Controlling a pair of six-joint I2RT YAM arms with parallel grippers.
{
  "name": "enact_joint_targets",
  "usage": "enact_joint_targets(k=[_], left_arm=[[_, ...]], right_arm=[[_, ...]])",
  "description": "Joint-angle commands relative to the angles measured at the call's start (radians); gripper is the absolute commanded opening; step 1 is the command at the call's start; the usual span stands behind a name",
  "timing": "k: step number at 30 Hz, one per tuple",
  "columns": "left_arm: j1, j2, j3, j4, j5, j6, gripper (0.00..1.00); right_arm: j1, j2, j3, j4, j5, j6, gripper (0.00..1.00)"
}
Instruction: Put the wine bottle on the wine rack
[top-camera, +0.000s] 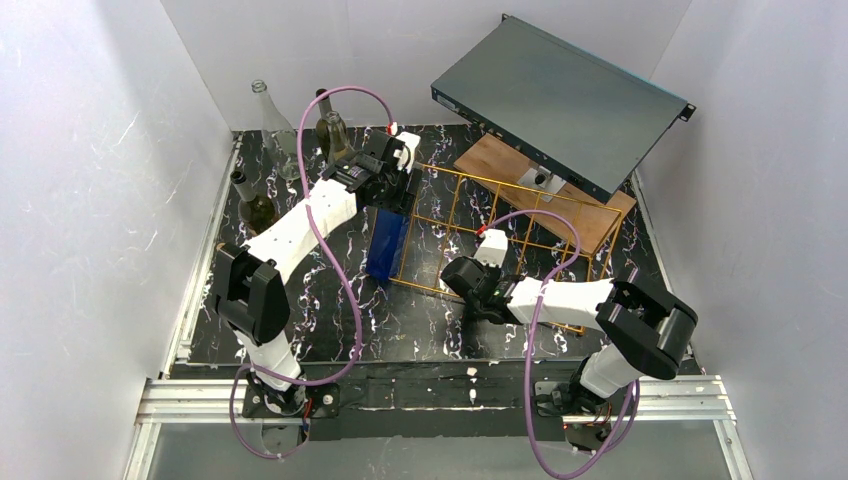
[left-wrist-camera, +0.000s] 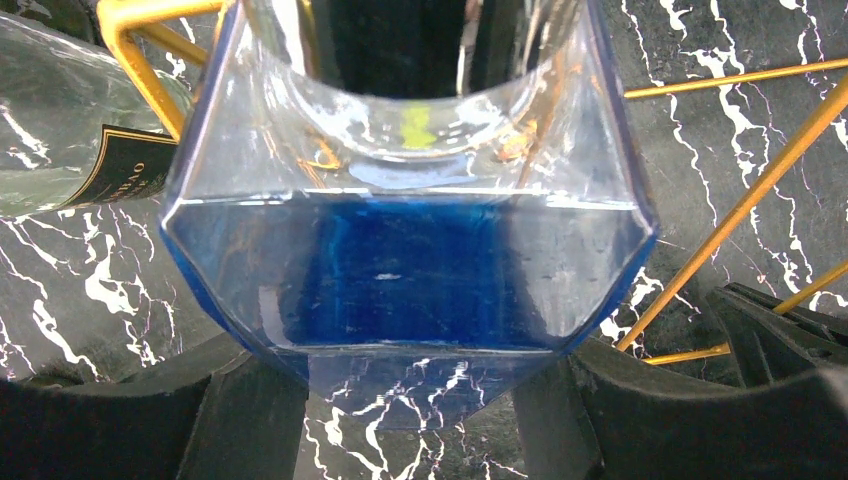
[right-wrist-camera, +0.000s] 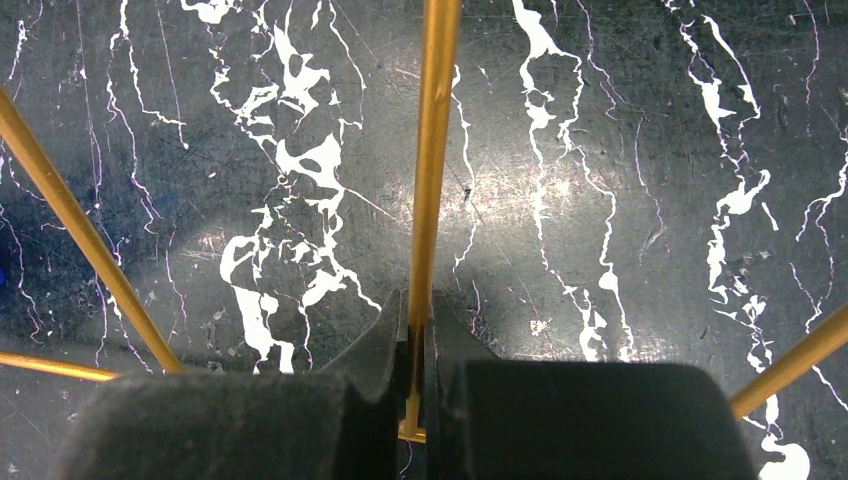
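The wine bottle (top-camera: 388, 245) is blue glass with flat sides and lies lengthwise at the left end of the orange-gold wire wine rack (top-camera: 520, 215). My left gripper (top-camera: 385, 188) is shut on the wine bottle's far end. In the left wrist view the bottle (left-wrist-camera: 400, 270) fills the frame between my black fingers (left-wrist-camera: 245, 410), with rack wires (left-wrist-camera: 740, 205) on both sides. I cannot tell if it rests in a slot. My right gripper (top-camera: 478, 290) is at the rack's near edge, shut on one gold wire (right-wrist-camera: 432, 180).
Several glass bottles stand at the back left: a clear one (top-camera: 268, 115) and dark ones (top-camera: 252, 200). A labelled bottle (left-wrist-camera: 70, 120) stands close left of the blue one. A grey flat metal case (top-camera: 560, 95) rests tilted over a brown wooden board (top-camera: 500, 158) behind the rack. White walls enclose the table.
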Motion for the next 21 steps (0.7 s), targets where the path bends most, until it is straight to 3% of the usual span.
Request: enact_joint_targets(k=[1, 6, 8, 9, 21], left_arm=[[-0.007, -0.001, -0.028, 0.008, 0.023, -0.019, 0.41], [-0.007, -0.021, -0.049, 0.022, 0.031, -0.021, 0.55], [-0.007, -0.03, -0.054, 0.028, 0.037, -0.018, 0.87], [-0.007, -0.032, -0.054, 0.028, 0.038, -0.017, 0.9], [-0.007, -0.095, -0.084, 0.057, 0.045, -0.004, 0.89]], right_arm=[[0.016, -0.021, -0.021, -0.014, 0.004, -0.086, 0.01], [0.016, -0.02, -0.015, -0.02, 0.006, -0.087, 0.01], [0.016, -0.02, -0.012, -0.021, 0.005, -0.088, 0.01], [0.016, -0.021, -0.011, -0.022, 0.005, -0.091, 0.01], [0.016, -0.026, -0.005, -0.034, 0.009, -0.093, 0.01]])
